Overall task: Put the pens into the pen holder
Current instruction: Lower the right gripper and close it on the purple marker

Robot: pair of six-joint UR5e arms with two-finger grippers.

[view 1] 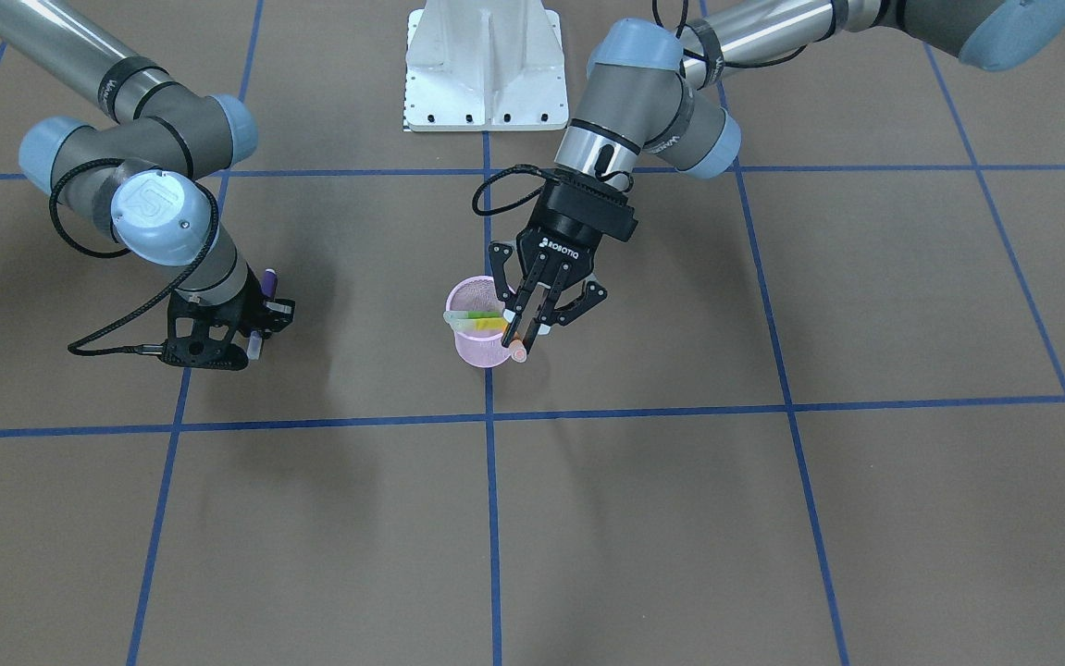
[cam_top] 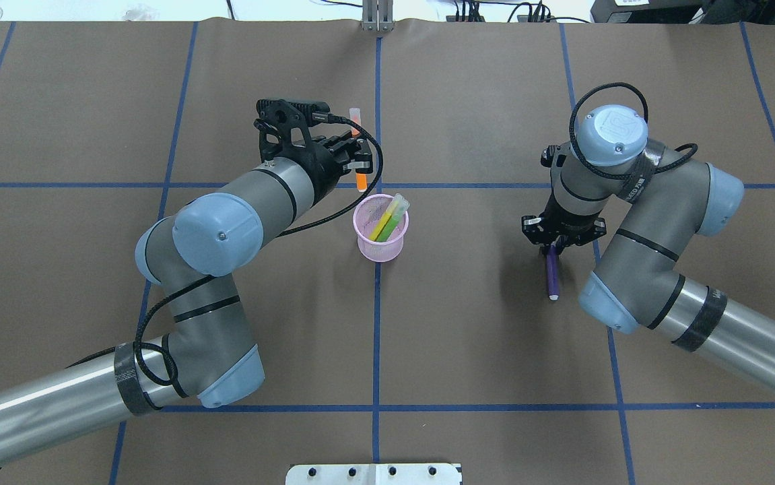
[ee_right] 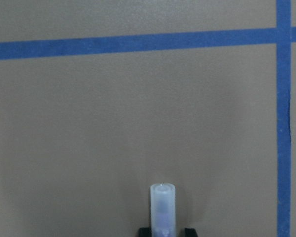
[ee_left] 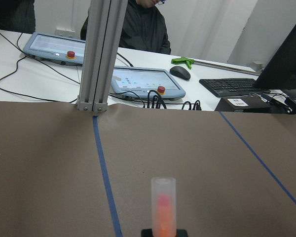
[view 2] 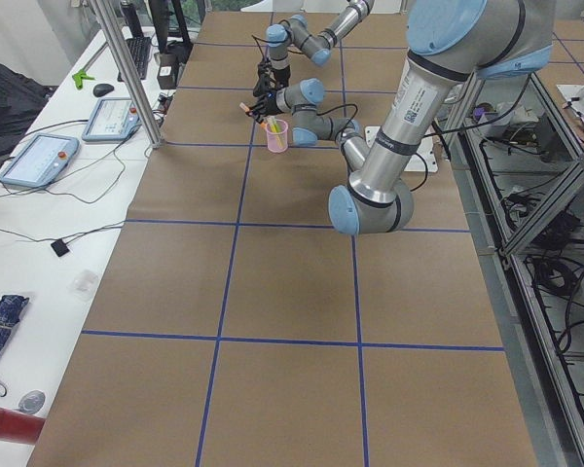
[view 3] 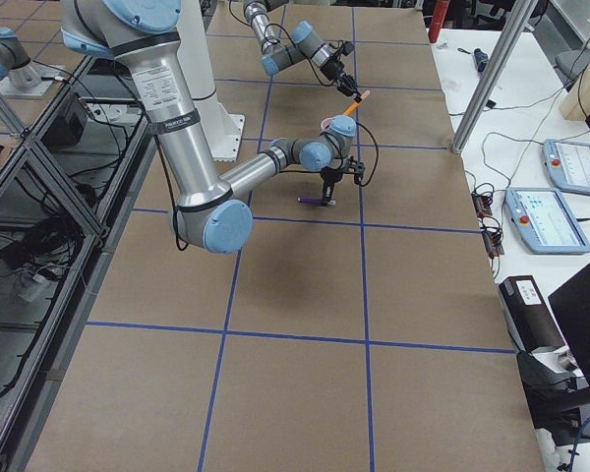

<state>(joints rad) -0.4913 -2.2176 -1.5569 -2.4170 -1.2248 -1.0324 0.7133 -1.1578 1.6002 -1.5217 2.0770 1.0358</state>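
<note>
Orange pen [ee_left: 163,210] sits pinched in the left claw [view 1: 526,327], the pen holder [cam_top: 379,249] with the green pen [cam_top: 390,215] just beside it, while the right claw [cam_top: 553,245] is partly open around the purple pen [cam_top: 552,273].

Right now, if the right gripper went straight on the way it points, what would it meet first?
The brown paper-covered table. The right gripper points straight down at bare paper near blue tape lines. The slim purple pen between its fingers would likely touch first; its height is unclear.

The sole legible marking is the white brand name ROBOTIQ, printed on the black body of the left gripper [view 1: 522,336].
</note>
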